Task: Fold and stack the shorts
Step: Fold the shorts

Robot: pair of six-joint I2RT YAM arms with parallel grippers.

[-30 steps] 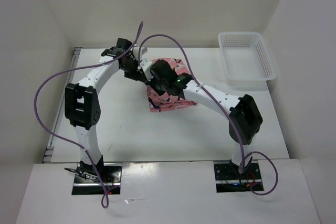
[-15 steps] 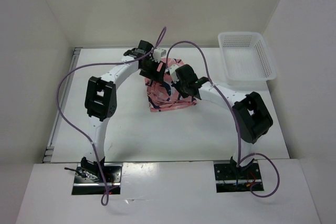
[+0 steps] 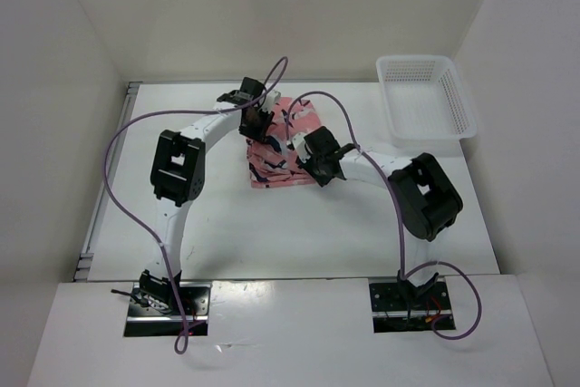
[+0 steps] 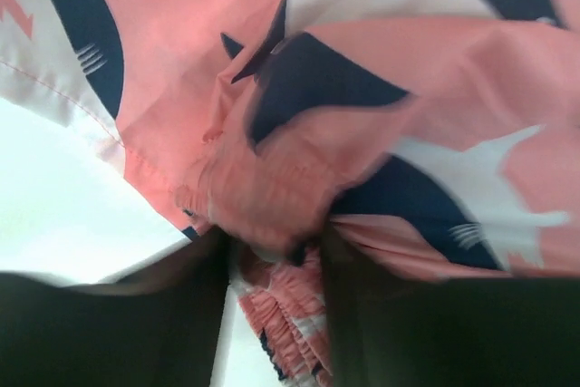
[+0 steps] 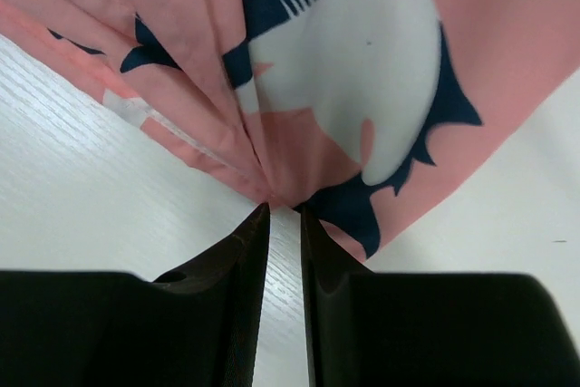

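Note:
The salmon-pink shark-print shorts lie bunched at the back middle of the white table, under both wrists. My left gripper is over their back left part. In the left wrist view it is partly open around a gathered fold of the shorts, near a ruffled waistband. My right gripper is over their right part. In the right wrist view it is nearly closed and pinches a pleated edge of the shorts at the fingertips, just above the table. I cannot tell whether this is one pair or more.
A white mesh basket stands at the back right corner. White walls close in the table on the left, back and right. Purple cables arc over both arms. Bare table lies between the shorts and the arm bases.
My left gripper moved right onto the shorts. My right wrist shifted right and lower. The cloth now lies flatter and a little further left.

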